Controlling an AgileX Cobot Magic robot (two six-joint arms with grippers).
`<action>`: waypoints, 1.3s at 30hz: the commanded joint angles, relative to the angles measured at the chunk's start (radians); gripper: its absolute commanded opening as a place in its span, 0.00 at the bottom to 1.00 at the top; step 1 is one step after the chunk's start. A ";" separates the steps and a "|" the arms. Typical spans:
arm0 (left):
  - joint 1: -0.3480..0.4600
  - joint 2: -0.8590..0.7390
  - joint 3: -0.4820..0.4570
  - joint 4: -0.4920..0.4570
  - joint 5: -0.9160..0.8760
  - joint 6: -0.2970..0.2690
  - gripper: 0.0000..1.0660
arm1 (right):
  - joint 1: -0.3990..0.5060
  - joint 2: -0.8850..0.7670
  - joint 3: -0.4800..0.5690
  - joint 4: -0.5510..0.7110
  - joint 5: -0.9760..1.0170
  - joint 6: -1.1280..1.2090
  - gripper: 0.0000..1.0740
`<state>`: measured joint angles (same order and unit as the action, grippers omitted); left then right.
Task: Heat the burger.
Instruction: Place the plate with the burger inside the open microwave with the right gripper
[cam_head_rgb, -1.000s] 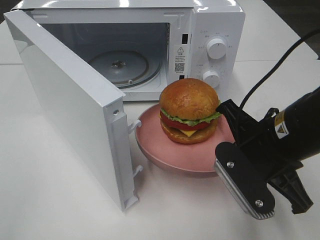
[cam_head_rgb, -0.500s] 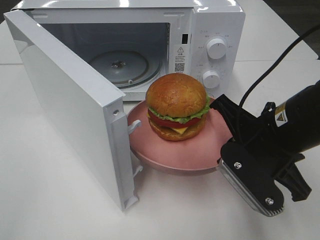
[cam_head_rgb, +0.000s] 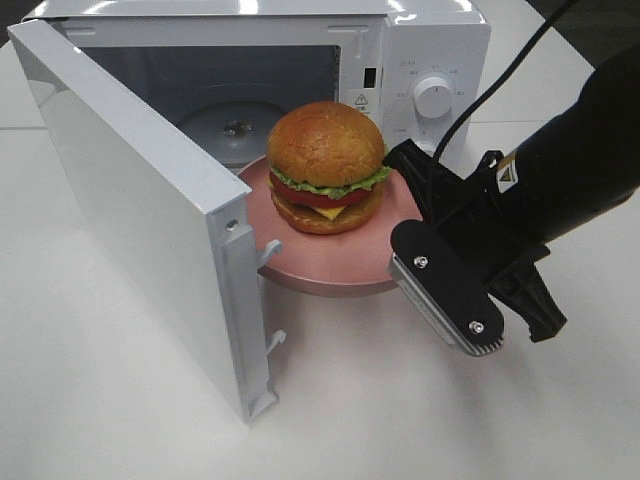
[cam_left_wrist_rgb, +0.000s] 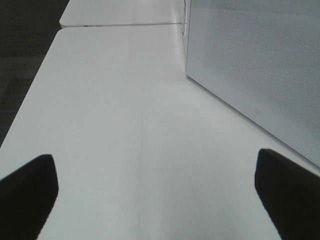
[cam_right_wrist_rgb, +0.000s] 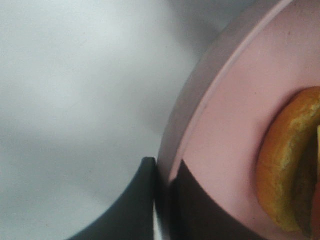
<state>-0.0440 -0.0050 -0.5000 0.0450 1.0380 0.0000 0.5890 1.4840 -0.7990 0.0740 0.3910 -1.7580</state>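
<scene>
While on plate (cam_head_rgb: 335, 268), burger (cam_head_rgb: 326, 165) near door (cam_head_rgb: 130, 185)

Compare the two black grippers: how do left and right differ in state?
The left gripper stands open and empty; the right gripper is shut on the rim of the round pink plate. The left hangs over the white table; the right holds that plate, bearing the golden-bun burger, before the open white microwave. Both have black fingers.

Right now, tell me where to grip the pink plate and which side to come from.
Pinch the raised rim of the pink plate at its right edge, a finger on each side, as the right gripper does. The burger fills the middle, the open microwave door blocks the left, and the cavity lies behind, so come from the right front.
</scene>
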 joint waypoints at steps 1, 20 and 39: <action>-0.004 -0.023 0.002 -0.001 -0.005 0.000 0.94 | 0.001 0.025 -0.060 0.001 -0.039 -0.001 0.00; -0.004 -0.023 0.002 -0.001 -0.005 0.000 0.94 | 0.040 0.141 -0.191 -0.055 -0.039 0.026 0.00; -0.004 -0.023 0.002 -0.001 -0.005 0.000 0.94 | 0.040 0.281 -0.363 -0.056 0.010 0.066 0.00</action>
<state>-0.0440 -0.0050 -0.5000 0.0450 1.0380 0.0000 0.6280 1.7610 -1.1240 0.0190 0.4320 -1.7100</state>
